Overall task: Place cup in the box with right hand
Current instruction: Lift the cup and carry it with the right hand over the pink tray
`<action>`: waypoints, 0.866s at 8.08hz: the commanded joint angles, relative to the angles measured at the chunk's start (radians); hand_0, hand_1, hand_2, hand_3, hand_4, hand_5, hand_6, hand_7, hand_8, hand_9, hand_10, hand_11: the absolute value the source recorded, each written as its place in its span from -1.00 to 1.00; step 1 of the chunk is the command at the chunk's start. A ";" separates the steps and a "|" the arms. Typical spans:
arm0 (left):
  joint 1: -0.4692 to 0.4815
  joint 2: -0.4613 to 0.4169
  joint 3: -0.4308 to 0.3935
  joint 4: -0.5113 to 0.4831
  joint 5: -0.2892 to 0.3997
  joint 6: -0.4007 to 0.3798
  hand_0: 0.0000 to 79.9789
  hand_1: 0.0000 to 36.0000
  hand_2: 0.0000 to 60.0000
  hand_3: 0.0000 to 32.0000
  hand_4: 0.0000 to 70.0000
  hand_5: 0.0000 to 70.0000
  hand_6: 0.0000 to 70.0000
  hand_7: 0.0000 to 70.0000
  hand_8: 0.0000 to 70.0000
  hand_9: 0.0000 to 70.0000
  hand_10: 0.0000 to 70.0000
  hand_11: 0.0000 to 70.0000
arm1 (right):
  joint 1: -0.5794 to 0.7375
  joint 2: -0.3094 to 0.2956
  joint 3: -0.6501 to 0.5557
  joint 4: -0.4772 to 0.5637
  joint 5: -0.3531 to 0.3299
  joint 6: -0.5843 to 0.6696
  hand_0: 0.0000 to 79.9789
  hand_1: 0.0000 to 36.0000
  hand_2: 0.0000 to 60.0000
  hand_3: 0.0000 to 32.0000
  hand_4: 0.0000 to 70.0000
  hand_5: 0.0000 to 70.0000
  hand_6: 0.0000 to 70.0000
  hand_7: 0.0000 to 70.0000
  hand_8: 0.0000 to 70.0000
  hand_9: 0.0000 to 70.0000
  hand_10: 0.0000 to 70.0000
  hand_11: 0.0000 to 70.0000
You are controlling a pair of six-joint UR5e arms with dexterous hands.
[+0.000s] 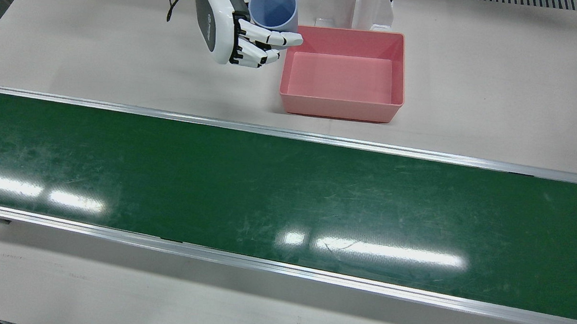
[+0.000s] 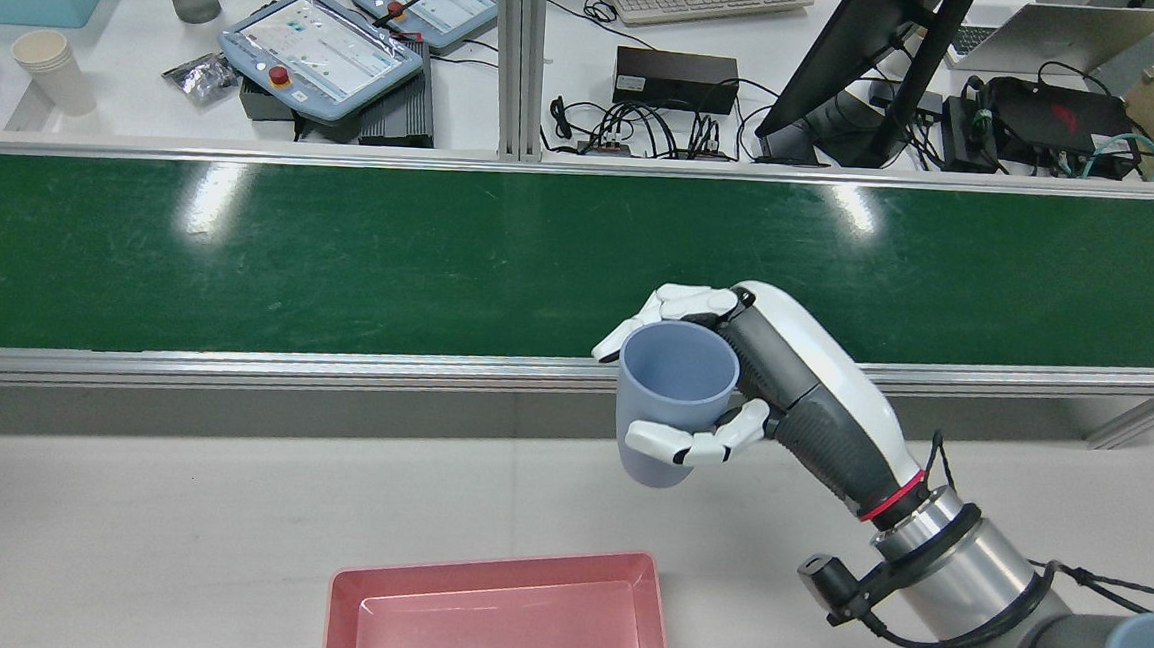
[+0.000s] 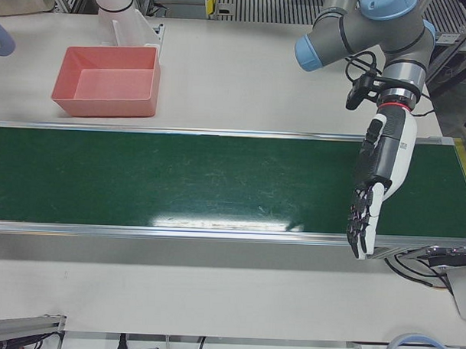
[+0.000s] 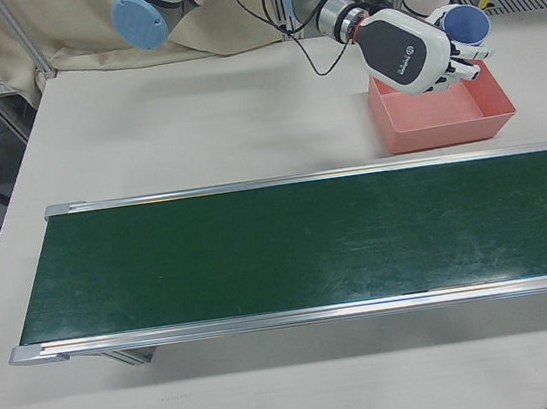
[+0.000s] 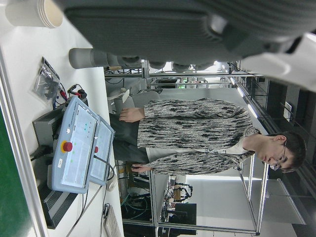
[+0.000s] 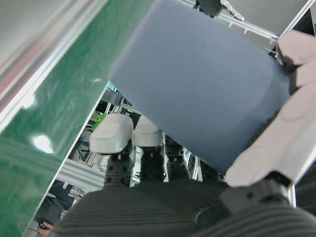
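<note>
Box (image 2: 499,615) near edge out of frame

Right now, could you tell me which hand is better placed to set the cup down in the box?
The right hand. It already grips the cup, lifted close to the pink box. The left hand hangs open over the belt's far end, holding nothing.

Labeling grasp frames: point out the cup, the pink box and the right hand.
cup (image 2: 677,365): rear view, inside of the open mouth.
pink box (image 1: 342,79): front view, bare floor of the box.
right hand (image 1: 226,28): front view, back of the hand, fingers wrapped on the cup.
</note>
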 commanded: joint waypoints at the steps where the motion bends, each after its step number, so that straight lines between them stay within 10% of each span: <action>1: -0.001 0.001 0.001 0.000 0.000 0.000 -1.00 -1.00 -1.00 -1.00 -1.00 -1.00 -1.00 -1.00 -1.00 -1.00 -1.00 -1.00 | -0.191 0.018 -0.003 0.007 0.070 -0.098 -0.03 0.10 1.00 -1.00 0.85 -0.53 0.37 1.00 1.00 1.00 1.00 1.00; 2: 0.000 0.001 0.001 0.000 0.000 0.000 -1.00 -1.00 -1.00 -1.00 -1.00 -1.00 -1.00 -1.00 -1.00 -1.00 -1.00 -1.00 | -0.248 0.016 -0.005 0.010 0.131 -0.098 0.01 -0.05 1.00 -1.00 0.76 -0.56 0.33 1.00 1.00 1.00 0.99 1.00; 3: 0.000 0.000 0.001 0.000 0.000 0.000 -1.00 -1.00 -1.00 -1.00 -1.00 -1.00 -1.00 -1.00 -1.00 -1.00 -1.00 -1.00 | -0.288 0.013 -0.044 0.075 0.191 -0.091 0.17 -0.47 -0.57 -1.00 -0.25 -0.66 -0.03 1.00 0.65 1.00 0.28 0.81; 4: 0.000 0.001 0.001 0.000 0.000 0.000 -1.00 -1.00 -1.00 -1.00 -1.00 -1.00 -1.00 -1.00 -1.00 -1.00 -1.00 -1.00 | -0.302 0.017 -0.131 0.223 0.194 -0.094 0.20 -0.49 -1.00 -1.00 -1.00 -0.84 -0.92 -0.93 -0.77 -0.61 -0.84 -0.72; 5: 0.000 0.000 0.001 0.000 0.000 0.000 -1.00 -1.00 -1.00 -1.00 -1.00 -1.00 -1.00 -1.00 -1.00 -1.00 -1.00 -1.00 | -0.317 0.016 -0.191 0.325 0.194 -0.098 0.20 -0.67 -1.00 -1.00 -1.00 -0.91 -1.00 -1.00 -1.00 -0.98 -1.00 -1.00; 7: 0.000 0.001 0.000 0.000 0.000 0.000 -1.00 -1.00 -1.00 -1.00 -1.00 -1.00 -1.00 -1.00 -1.00 -1.00 -1.00 -1.00 | -0.321 0.014 -0.198 0.332 0.187 -0.099 0.19 -0.70 -1.00 -1.00 -1.00 -0.92 -1.00 -1.00 -0.98 -0.92 -1.00 -1.00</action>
